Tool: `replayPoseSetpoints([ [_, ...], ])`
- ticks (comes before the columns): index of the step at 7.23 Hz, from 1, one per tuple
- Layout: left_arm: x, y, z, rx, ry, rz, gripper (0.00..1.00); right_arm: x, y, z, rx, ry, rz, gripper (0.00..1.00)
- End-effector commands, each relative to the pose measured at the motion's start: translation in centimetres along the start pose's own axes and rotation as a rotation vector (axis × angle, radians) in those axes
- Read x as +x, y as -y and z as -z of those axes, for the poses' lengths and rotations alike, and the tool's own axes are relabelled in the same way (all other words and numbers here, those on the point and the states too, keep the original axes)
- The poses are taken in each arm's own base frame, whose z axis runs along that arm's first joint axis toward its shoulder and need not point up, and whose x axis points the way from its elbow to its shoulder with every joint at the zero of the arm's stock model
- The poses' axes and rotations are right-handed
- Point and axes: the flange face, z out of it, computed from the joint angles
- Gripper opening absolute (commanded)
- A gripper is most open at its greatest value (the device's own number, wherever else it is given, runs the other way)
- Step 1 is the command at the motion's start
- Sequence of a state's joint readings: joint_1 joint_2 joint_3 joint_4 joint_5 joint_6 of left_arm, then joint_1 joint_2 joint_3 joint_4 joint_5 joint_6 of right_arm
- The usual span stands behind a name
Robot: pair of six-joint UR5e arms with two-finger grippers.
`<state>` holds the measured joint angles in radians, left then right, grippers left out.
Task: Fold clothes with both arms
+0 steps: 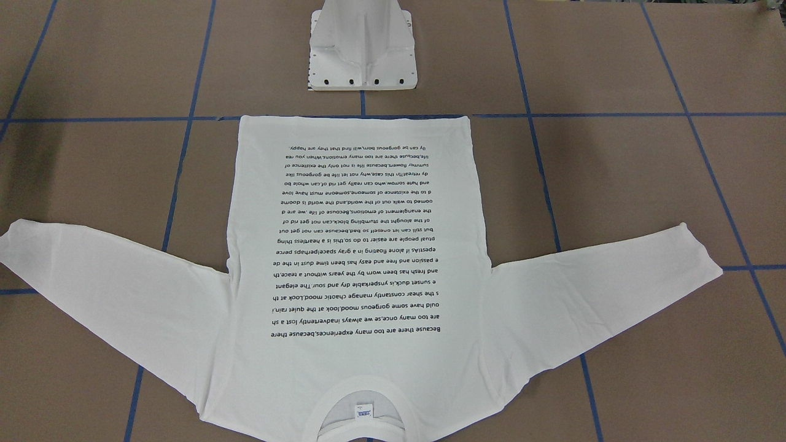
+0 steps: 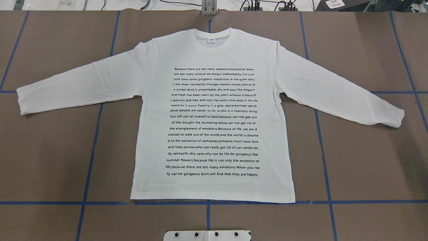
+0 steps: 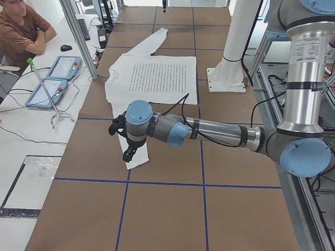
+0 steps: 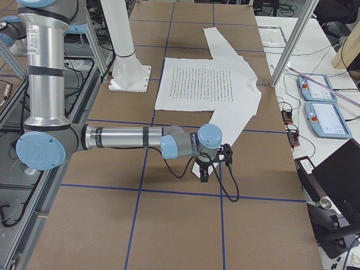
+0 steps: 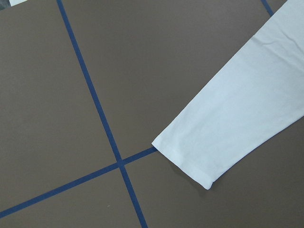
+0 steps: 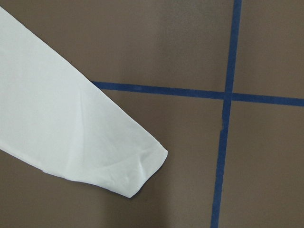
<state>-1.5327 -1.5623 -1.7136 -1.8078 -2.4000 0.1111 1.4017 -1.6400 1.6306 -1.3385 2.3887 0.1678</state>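
T-shirt (image 2: 214, 110), white and long-sleeved, lies flat, text up, on the brown table (image 2: 50, 160), sleeves spread, one cuff under the left gripper (image 3: 127, 155), the other under the right gripper (image 4: 203, 173), both jaws' state unreadable.

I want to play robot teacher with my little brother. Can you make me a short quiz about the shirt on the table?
1. True or false: the white T-shirt lies spread out flat, writing side up.
2. Its collar is: A) on the side away from the white pedestal; B) right beside the pedestal; C) tucked under the shirt.
3. Fill in: the left wrist camera looks down on the end of one ___.
Key: 1 true. 2 A. 3 sleeve.
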Motion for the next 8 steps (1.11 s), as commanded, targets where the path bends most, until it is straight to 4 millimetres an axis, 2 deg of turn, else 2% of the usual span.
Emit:
replayPoseSetpoints([
  [1, 0.0, -0.2, -0.3, -0.006, 0.013, -0.003, 1.0, -1.0, -1.7, -4.9, 0.008, -0.05, 0.038, 1.0],
  [2, 0.0, -0.2, -0.3, -0.006, 0.013, -0.002, 1.0, -0.6, -1.6, -7.3, 0.023, -0.036, 0.035, 1.0],
  [3, 0.0, -0.2, -0.3, -0.006, 0.012, -0.002, 1.0, -1.5, -0.1, -9.2, 0.072, -0.023, 0.037, 0.99],
  [4, 0.1, -0.1, -0.2, -0.004, 0.012, -0.002, 1.0, -3.1, 0.5, -11.5, 0.087, -0.039, 0.012, 1.0],
  [5, 0.2, 0.0, -0.1, -0.001, 0.012, -0.006, 1.0, -3.4, 0.7, -12.2, 0.08, -0.044, 0.012, 1.0],
  [6, 0.2, 0.0, -0.1, -0.002, 0.012, -0.005, 1.0, -4.1, 1.6, -12.0, 0.087, -0.04, 0.017, 1.0],
  [7, 0.3, 0.1, -0.1, 0.001, 0.009, -0.005, 1.0, -4.1, 2.5, -12.5, 0.079, -0.038, 0.014, 1.0],
  [8, 0.7, 0.3, 0.3, 0.009, 0.001, -0.013, 1.0, -3.7, 2.4, -13.0, 0.068, -0.043, 0.007, 1.0],
])
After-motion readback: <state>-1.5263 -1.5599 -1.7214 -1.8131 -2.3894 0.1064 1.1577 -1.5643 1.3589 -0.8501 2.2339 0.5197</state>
